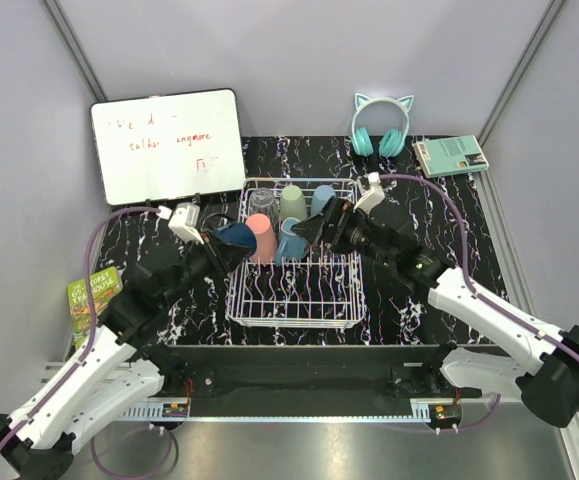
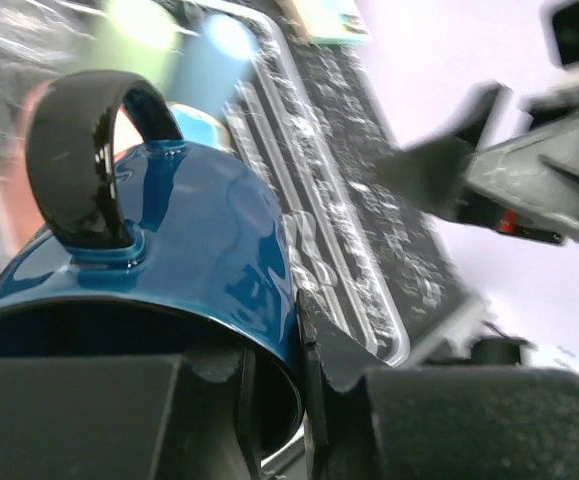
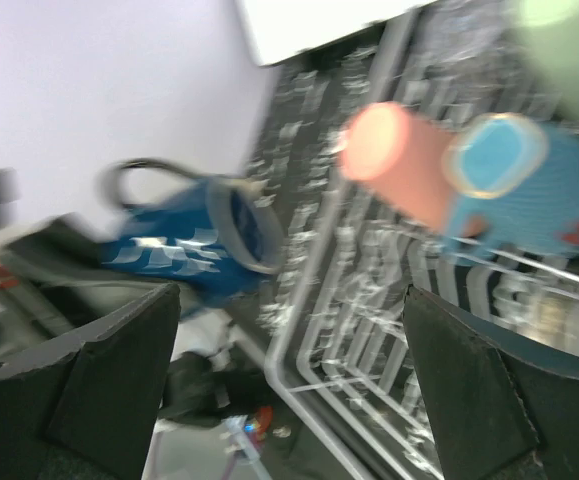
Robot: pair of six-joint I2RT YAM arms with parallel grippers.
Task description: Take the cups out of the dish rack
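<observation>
The white wire dish rack stands mid-table. In it are a clear glass, a sage-green tumbler, a light-blue tumbler, a salmon-pink tumbler and a teal mug. My left gripper is shut on the rim of the dark navy mug at the rack's left edge. In the left wrist view the gripper clamps the mug wall. My right gripper is open and empty over the rack. The right wrist view shows that gripper, the navy mug, the pink tumbler and the teal mug.
A whiteboard leans at the back left. Teal cat-ear headphones and a teal book lie at the back right. A green packet lies at the left table edge. Grey walls enclose the table.
</observation>
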